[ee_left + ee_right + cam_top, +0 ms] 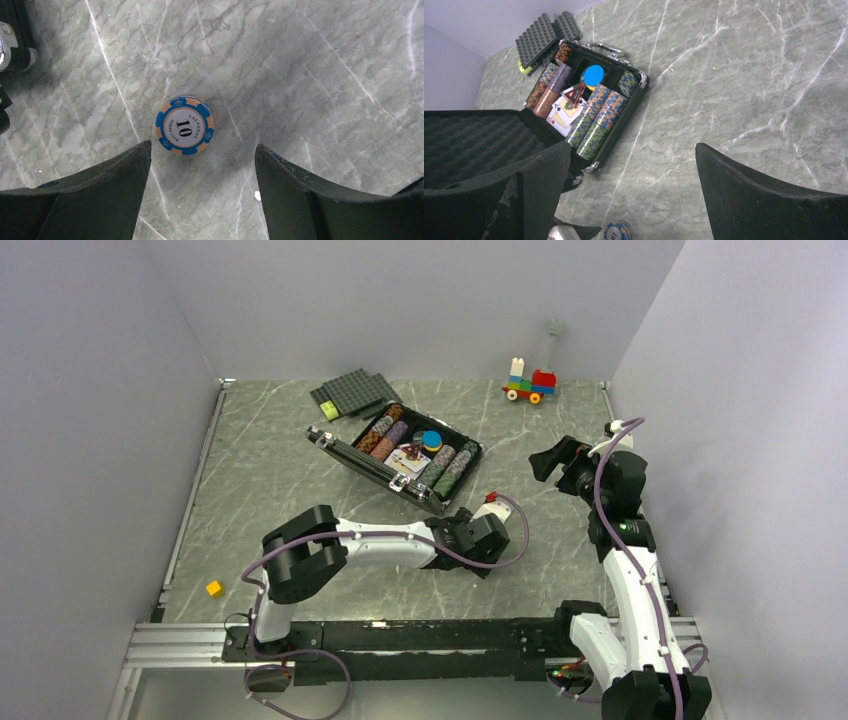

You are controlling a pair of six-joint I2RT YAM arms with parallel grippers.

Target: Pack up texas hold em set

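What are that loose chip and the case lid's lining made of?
Loose chip: probably plastic or clay composite, matte, with a printed centre label. Case lid lining: soft black foam, judging by its egg-crate dimples.

Left arm [380, 540] stretches low and rightward from its base, with the left gripper [202, 147] pointing down at an angle, jaws parted. Right arm [630, 575] stands raised and bent, with the right gripper [632, 147] angled leftward and down, jaws spread wide.
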